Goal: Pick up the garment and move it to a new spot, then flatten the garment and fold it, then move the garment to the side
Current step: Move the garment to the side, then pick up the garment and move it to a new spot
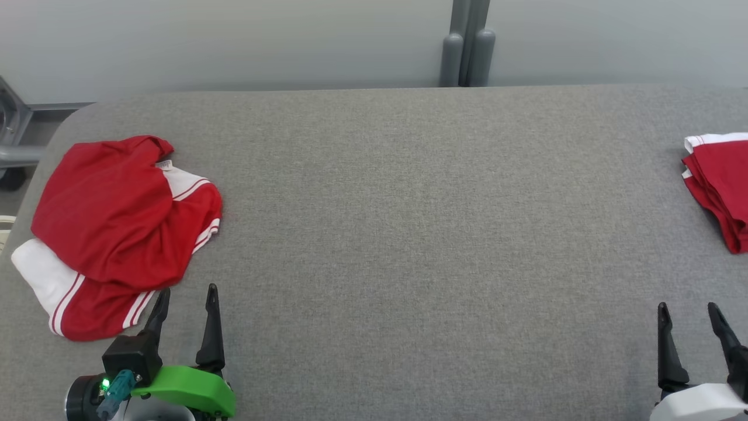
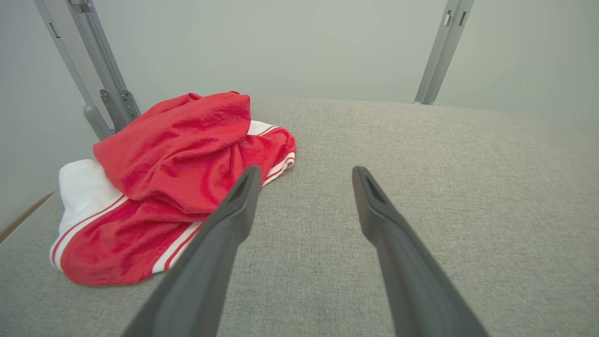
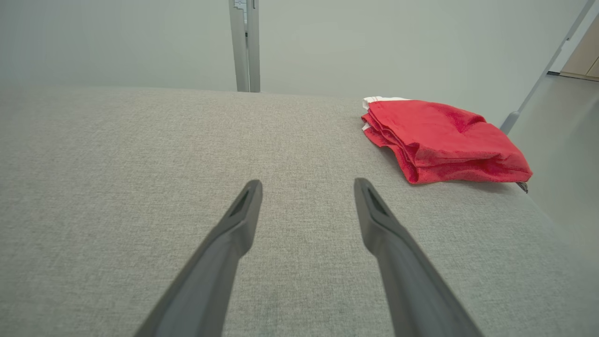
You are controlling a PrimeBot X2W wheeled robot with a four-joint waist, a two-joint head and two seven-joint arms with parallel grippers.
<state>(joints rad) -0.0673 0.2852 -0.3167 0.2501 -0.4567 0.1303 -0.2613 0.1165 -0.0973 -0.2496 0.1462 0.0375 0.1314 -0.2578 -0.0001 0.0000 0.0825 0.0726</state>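
A crumpled red garment (image 1: 114, 228) with white bands and red stripes lies in a heap at the left end of the grey table (image 1: 409, 234). In the left wrist view the garment (image 2: 173, 187) sits ahead and to the left. My left gripper (image 1: 187, 292) stands open just off the heap's near right edge, apart from it, nothing between its fingers (image 2: 234, 220). My right gripper (image 1: 688, 310) is open over bare table at the lower right, its fingers (image 3: 374, 220) empty.
A second red garment (image 1: 719, 181), neatly folded, lies at the table's right edge, and in the right wrist view this folded garment (image 3: 444, 140) is ahead to the right. Grey posts (image 1: 467, 47) rise behind the far edge. The table's left corner is rounded.
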